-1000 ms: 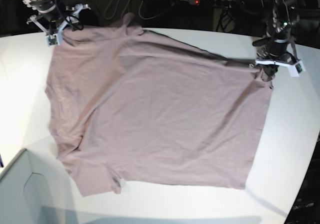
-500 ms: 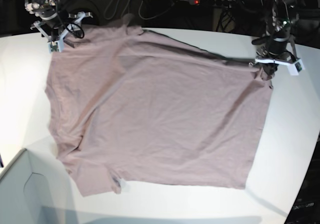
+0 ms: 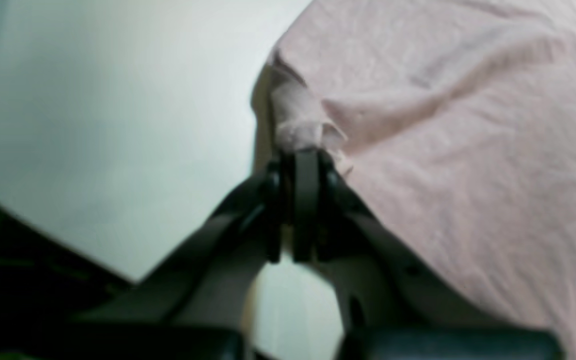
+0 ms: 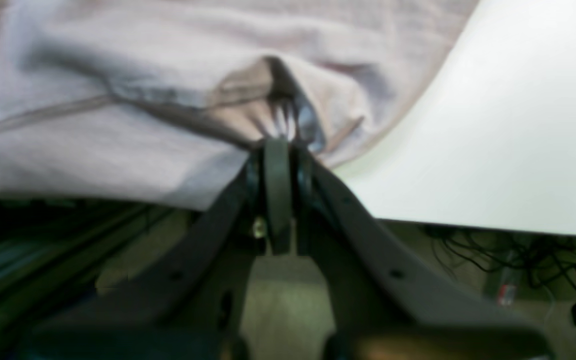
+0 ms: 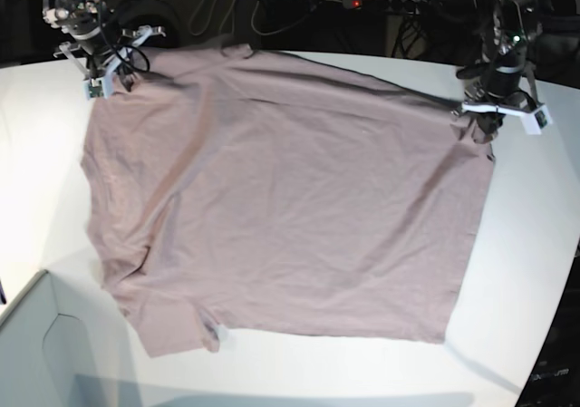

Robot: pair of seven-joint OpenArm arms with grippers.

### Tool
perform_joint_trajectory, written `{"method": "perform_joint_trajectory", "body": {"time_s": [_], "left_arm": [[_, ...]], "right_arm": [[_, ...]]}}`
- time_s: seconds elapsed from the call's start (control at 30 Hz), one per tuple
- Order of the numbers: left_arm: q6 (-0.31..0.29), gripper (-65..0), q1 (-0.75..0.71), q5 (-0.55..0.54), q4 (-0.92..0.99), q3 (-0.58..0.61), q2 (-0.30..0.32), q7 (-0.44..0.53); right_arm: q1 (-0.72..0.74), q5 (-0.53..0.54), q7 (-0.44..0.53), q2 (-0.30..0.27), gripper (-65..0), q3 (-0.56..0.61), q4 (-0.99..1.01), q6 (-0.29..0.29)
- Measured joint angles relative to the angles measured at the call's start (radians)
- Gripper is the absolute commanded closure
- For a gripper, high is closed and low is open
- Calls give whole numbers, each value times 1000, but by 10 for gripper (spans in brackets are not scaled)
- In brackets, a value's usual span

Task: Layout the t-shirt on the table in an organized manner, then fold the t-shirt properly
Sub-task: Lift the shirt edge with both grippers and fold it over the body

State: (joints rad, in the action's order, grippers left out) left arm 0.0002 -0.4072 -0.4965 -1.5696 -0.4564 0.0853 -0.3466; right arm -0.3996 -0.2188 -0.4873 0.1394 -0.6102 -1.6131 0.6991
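Right gripper [image 4: 278,145] now clamping shut on the far corner of the wrinkled dusty mauve-pink cloth t-shirt [image 5: 290,198], having gaped open a moment earlier. Left gripper [image 3: 305,160] staying clenched on the opposite far corner. Far hem pulling straighter and tauter than before, lifting slightly off the smooth matte white tabletop [image 5: 535,226]. Shirt otherwise lying spread across the table. Likely readying a two-corner stretch for layout; folding not yet starting.

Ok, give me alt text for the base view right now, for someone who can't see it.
A wrinkled mauve-pink t-shirt lies spread across a white table, held at its two far corners: the right gripper is shut on the corner at the view's left, the left gripper on the one at its right. A pale grey box corner shows bottom left.
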Motion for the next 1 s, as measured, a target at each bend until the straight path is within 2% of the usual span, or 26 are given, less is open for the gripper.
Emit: {"method": "perform_joint_trajectory", "body": {"time_s": [0.07, 0.33, 0.5, 0.77, 1.0], "left_arm": [[0, -1, -11, 0, -20, 0, 0, 0], [-5, -1, -71, -2, -96, -21, -2, 1], [-4, -1, -69, -1, -93, -94, -2, -1], [-4, -1, -65, -2, -92, -103, -2, -2], [-4, -1, 11, 0, -88, -97, -2, -5]], "right_arm": [[-10, -20, -26, 6, 0, 2, -54, 3], [3, -12, -20, 7, 0, 6, -213, 3], [68, -12, -27, 8, 0, 2, -214, 3], [132, -19, -29, 7, 0, 6, -211, 3], [211, -24, -32, 3, 0, 6, -150, 3]]}}
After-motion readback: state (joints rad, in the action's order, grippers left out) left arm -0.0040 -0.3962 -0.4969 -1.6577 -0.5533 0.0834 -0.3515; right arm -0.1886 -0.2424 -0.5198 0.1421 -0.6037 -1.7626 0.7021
